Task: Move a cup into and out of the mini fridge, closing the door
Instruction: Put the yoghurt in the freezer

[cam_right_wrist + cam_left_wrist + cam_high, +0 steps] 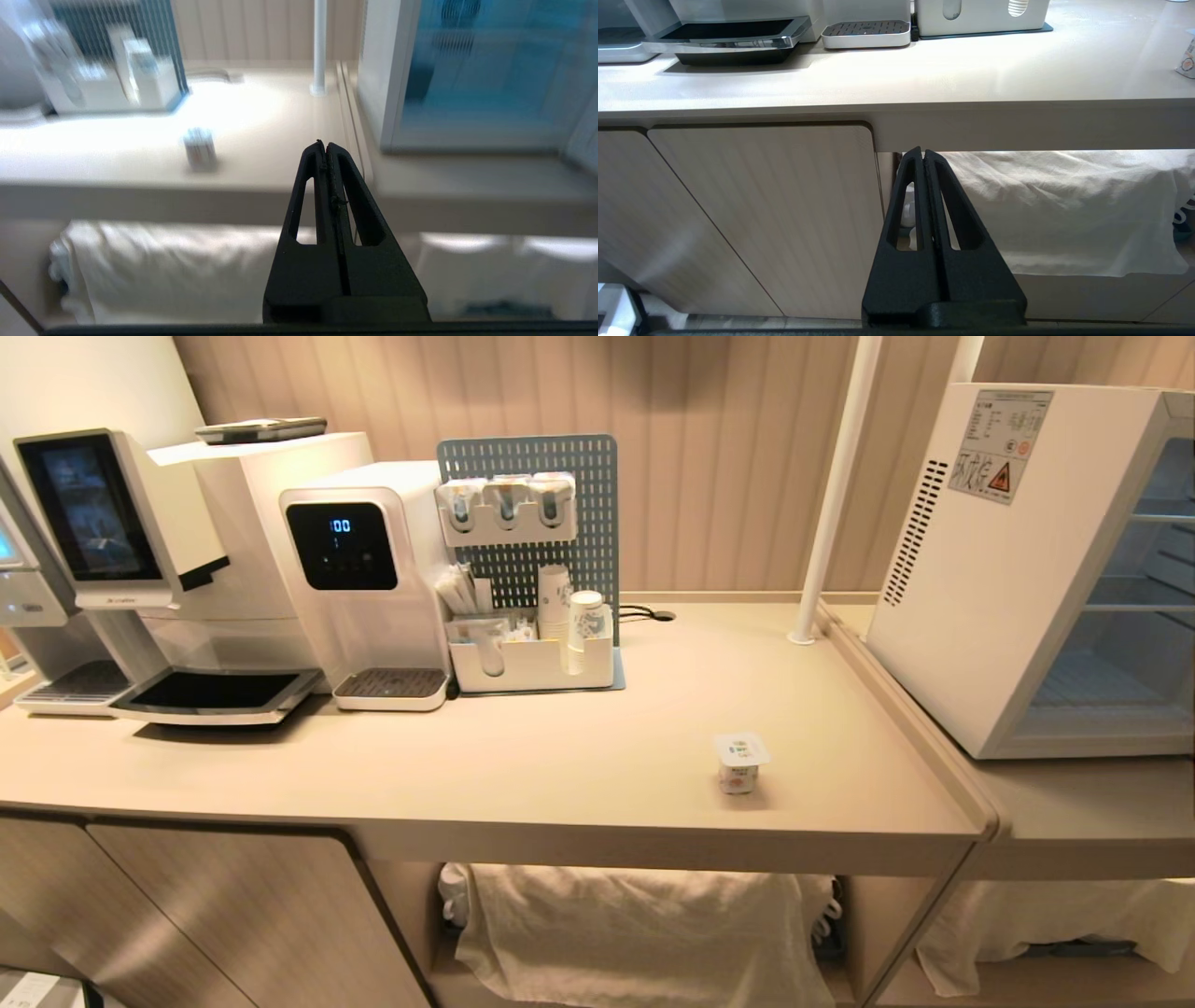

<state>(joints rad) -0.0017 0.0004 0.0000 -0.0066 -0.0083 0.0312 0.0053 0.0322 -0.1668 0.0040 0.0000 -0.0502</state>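
While the right gripper [325, 144] was held above counter height with its two black fingers pressed flat together and nothing between them, it pointed towards the counter's front edge [187, 196], between the cup [200, 148] and the mini fridge [373, 70]; the left gripper [923, 151] was likewise pinched closed and empty, low in front of the cabinet door [752, 210] and the white cloth [1064, 210] on the shelf beneath.

The cup [740, 763] stood upright and alone on the counter [560, 756], near its front edge and well apart from either hand; the mini fridge [980, 569] sat on the lower surface to the right, its interior and wire shelves [1134, 607] seemingly exposed, though the door itself lay outside the head view and its position could not be told.

Several things could go wrong from here; a closed gripper brought up to so small and light a cup would likely knock it over or push it off the near edge, so the fingers would need to part first; an arm rising from below might catch the counter's lip; the raised rim [896, 691] between the two surfaces could trip a low carry towards the fridge; and a shelf wire might tip the cup when it is set down.
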